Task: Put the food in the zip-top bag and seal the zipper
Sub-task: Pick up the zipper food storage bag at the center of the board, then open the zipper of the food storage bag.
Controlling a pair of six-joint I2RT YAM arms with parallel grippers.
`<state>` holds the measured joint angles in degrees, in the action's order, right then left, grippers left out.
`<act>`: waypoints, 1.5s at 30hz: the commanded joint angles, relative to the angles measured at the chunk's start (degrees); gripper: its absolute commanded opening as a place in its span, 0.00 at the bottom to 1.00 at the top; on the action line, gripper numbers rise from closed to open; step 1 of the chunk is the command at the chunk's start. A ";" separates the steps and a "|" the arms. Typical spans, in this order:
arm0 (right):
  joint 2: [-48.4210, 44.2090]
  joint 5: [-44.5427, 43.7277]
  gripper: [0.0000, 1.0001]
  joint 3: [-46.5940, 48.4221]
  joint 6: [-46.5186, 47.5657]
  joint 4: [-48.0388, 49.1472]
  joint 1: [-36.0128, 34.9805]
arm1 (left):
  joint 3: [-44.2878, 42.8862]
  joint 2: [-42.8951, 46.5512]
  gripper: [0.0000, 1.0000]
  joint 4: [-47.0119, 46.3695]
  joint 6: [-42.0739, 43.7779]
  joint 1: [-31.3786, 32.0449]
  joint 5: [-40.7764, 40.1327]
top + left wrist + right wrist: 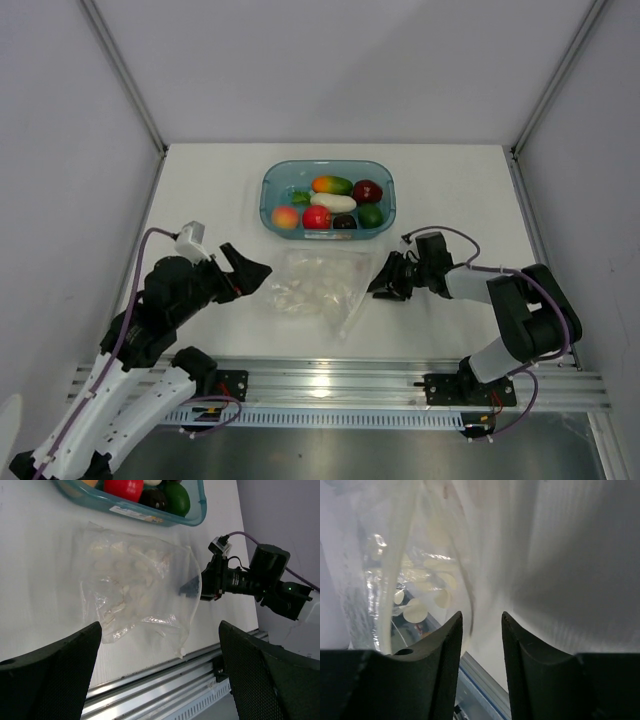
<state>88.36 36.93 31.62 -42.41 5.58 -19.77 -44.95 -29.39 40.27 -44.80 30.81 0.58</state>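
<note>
The food lies in a teal tub: an orange-green piece, a dark red one, a white oblong, a red one and others. The clear zip-top bag lies flat and crinkled in front of the tub, with no food in it. My left gripper is wide open just left of the bag. My right gripper is at the bag's right edge, jaws slightly apart. In the right wrist view the bag's edge sits just beyond the right gripper. I cannot make out the zipper.
The left wrist view shows the bag, the tub's near rim, the right gripper and my own open gripper. The aluminium rail runs along the table's near edge. White walls enclose the table on three sides.
</note>
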 commanded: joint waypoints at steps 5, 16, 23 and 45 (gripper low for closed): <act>-0.55 2.62 0.25 4.15 0.49 3.47 -1.67 | 2.07 0.39 1.00 -5.73 0.84 -2.95 8.46; -6.44 1.57 0.00 12.49 5.06 -9.18 -3.17 | -11.56 -15.34 0.93 -0.19 15.52 2.67 4.88; -9.87 -1.32 0.00 23.13 6.38 -22.17 -5.89 | -18.06 -23.78 0.90 1.13 16.67 10.41 -2.25; -9.17 -4.05 0.00 32.28 1.81 -31.51 -10.90 | -27.12 -40.75 0.86 -1.42 13.07 20.34 -6.38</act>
<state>79.22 33.74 61.10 -40.34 -24.16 -29.89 -69.19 -70.08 40.60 -31.03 50.68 -5.61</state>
